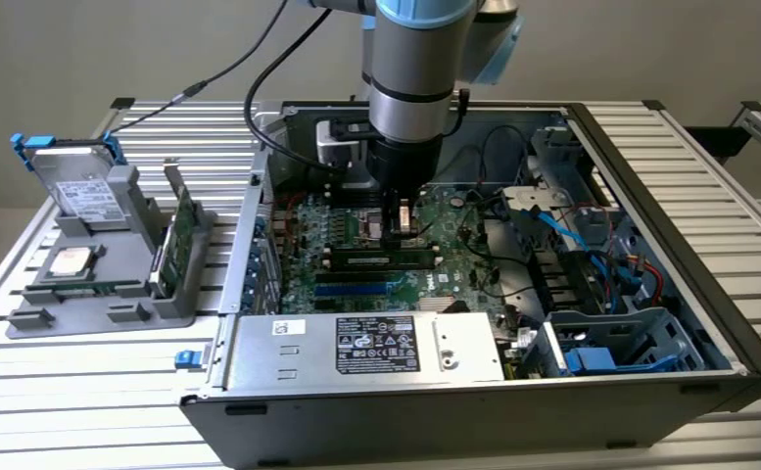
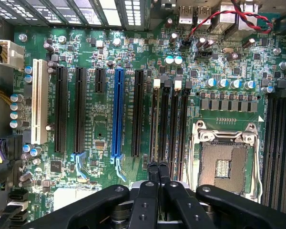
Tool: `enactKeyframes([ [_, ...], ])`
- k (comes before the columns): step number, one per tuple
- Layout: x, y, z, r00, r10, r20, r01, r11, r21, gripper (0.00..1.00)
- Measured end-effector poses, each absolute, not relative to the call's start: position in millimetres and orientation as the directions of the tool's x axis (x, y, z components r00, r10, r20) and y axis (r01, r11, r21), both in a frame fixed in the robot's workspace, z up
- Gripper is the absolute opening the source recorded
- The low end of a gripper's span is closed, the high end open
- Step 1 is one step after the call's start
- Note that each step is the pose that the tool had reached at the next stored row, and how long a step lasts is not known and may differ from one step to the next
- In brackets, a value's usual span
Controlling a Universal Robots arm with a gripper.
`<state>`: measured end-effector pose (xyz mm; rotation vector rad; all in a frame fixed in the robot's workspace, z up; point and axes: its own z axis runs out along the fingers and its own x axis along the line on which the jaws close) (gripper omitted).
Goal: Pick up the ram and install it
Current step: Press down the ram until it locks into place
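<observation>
One gripper [image 2: 158,171], pinched together, above the motherboard [image 2: 100,124] memory slots [image 2: 169,119].

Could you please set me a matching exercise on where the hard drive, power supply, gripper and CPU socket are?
Things:
1. hard drive
2. power supply
3. gripper
4. CPU socket

Places:
A. hanging above the motherboard
B. in the grey tray outside the case
C. set in the motherboard, empty
D. inside the case, against its near wall

Pairs: 1-B, 2-D, 3-A, 4-C
</observation>
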<state>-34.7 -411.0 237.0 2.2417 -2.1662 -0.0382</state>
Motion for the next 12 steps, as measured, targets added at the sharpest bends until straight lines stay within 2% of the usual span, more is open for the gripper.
enactKeyframes([
  [12, -35, -411, 223, 0.034, -0.999, 0.001, -0.999, -0.034, 0.035, 0.10],
])
